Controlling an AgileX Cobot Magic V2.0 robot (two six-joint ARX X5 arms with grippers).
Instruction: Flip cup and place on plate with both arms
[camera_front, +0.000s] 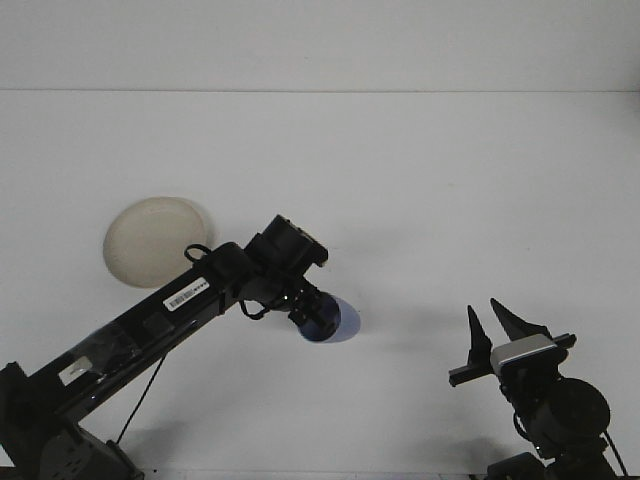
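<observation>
A dark blue cup (333, 321) sits in my left gripper (312, 311), which is shut on it just right of the table's middle-left. The gripper hides part of the cup, so I cannot tell which way its mouth faces. The cream plate (150, 240) lies on the white table to the upper left, with the left arm's forearm covering its lower right rim. My right gripper (496, 327) stands open near the front right, fingers pointing up and nothing between them, well apart from the cup.
The white table (430, 180) stretches to a far edge near the top of the view. The left arm's long black forearm (150, 325) runs diagonally from the front left corner.
</observation>
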